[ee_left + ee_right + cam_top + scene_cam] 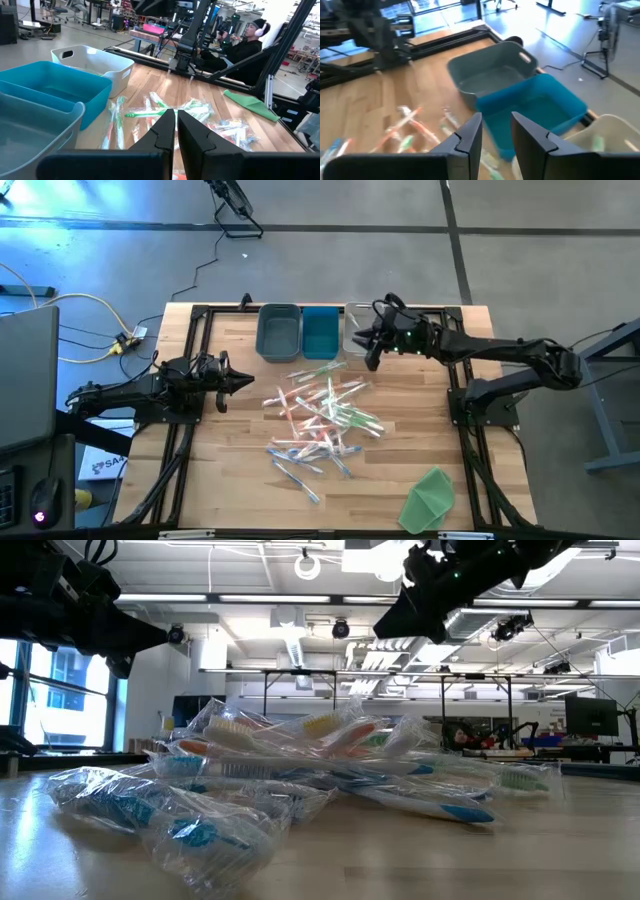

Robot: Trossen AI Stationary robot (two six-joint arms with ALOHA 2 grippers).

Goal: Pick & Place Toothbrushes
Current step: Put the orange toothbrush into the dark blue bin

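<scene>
The toothbrushes (320, 415), thin pink, blue and green sticks in clear wrappers, lie in a loose heap on the middle of the wooden table (230, 470); they also show in the low view (300, 755). My right gripper (370, 358) hangs open above the table's far right part, just on the near side of the white bin (355, 323). Its fingers (470, 132) stand a little apart with nothing between them. My left gripper (240, 381) waits shut and level at the table's left, its fingers (165, 127) pointing at the heap.
Three bins stand in a row at the far edge: grey (278, 332), blue (320, 330) and white (612, 130), the white one with something green inside. A folded green cloth (430, 498) lies at the near right corner. A seated person (245, 45) is beyond the table.
</scene>
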